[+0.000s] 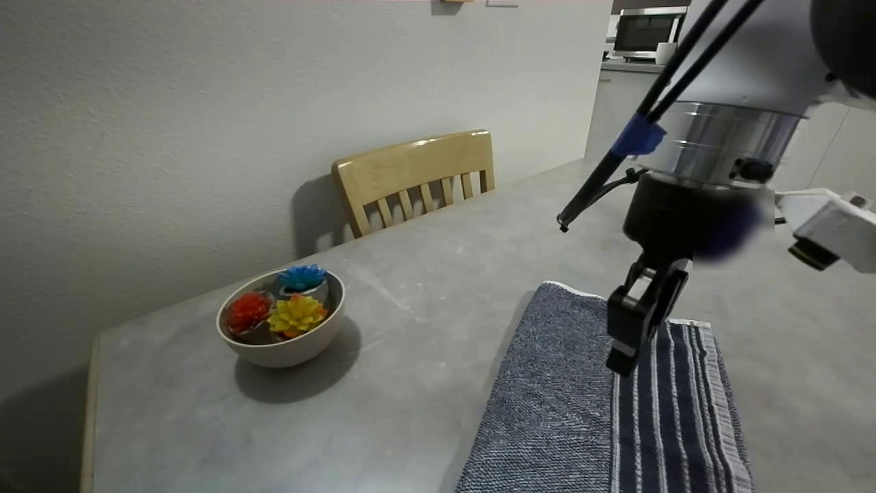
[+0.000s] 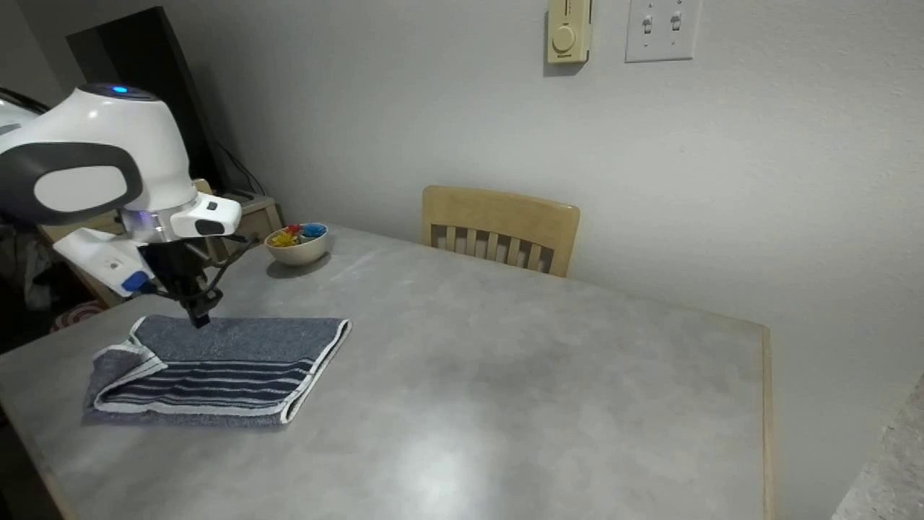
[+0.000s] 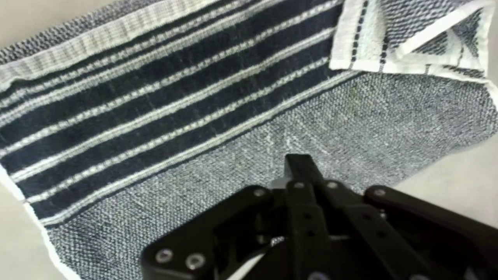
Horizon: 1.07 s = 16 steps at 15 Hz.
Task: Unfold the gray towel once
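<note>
Near the wall (image 1: 171,137) stand bowl (image 1: 294,354) and chair (image 2: 498,211), claw (image 1: 622,357) pressed together above gray towel (image 1: 547,411).

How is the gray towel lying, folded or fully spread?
Folded. In an exterior view, the gray towel shows stacked edges and a turned-over corner.

Free tabletop (image 2: 541,375) between gray towel (image 2: 224,347) and chair (image 2: 498,208), the bowl (image 2: 299,254) an obstacle near the wall (image 2: 722,180)

Wooden chair (image 2: 499,209) between the gray tabletop (image 2: 577,390) and a pale wall (image 2: 722,180).
</note>
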Motion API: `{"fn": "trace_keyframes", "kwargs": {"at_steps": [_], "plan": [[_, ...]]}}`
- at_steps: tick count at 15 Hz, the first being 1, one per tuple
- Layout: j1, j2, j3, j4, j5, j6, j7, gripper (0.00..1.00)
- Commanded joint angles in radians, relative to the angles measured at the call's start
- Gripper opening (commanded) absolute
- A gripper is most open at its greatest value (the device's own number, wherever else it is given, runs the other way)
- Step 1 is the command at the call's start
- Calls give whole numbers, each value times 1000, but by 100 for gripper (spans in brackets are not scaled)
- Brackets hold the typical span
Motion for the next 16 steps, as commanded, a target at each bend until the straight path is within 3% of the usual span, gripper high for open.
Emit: {"fn": "trace_keyframes", "kwargs": {"at_steps": [1,5,10,12,16], "plan": [[-60,108,-63,99,-25,-39,-56,0],[-121,288,-126,265,-77,-117,-61,0],[-179,445,-133,468,-90,-339,-76,0],[-176,463,-143,508,-92,-357,-68,0],[-186,459,-159,530,-79,-253,-64,0]]}}
